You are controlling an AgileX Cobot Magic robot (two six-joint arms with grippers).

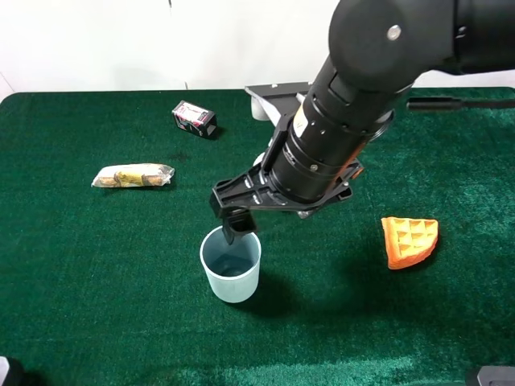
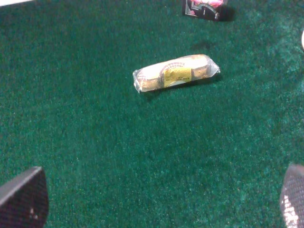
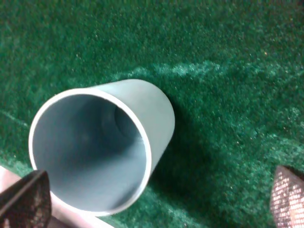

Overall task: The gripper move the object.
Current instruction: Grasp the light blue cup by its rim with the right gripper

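Observation:
The object, a tall pale blue cup [image 1: 231, 269], stands upright and empty on the green cloth in front of the table's middle. The bulky black right arm reaches across to it from the right. My right gripper [image 1: 273, 213] hangs just above and behind the cup's rim, open, with one finger [image 1: 236, 228] right at the far rim. In the right wrist view the cup [image 3: 95, 152] sits close to one finger [image 3: 26, 199], far from the other [image 3: 289, 194], and is not clamped. My left gripper [image 2: 159, 199] is open over bare cloth with nothing in it.
A clear-wrapped snack packet [image 1: 133, 175] [image 2: 175, 72] lies at the left. A small black and pink box [image 1: 195, 118] sits behind it. An orange waffle-patterned wedge [image 1: 410, 240] lies at the right. A white item [image 1: 257, 104] is mostly hidden behind the arm.

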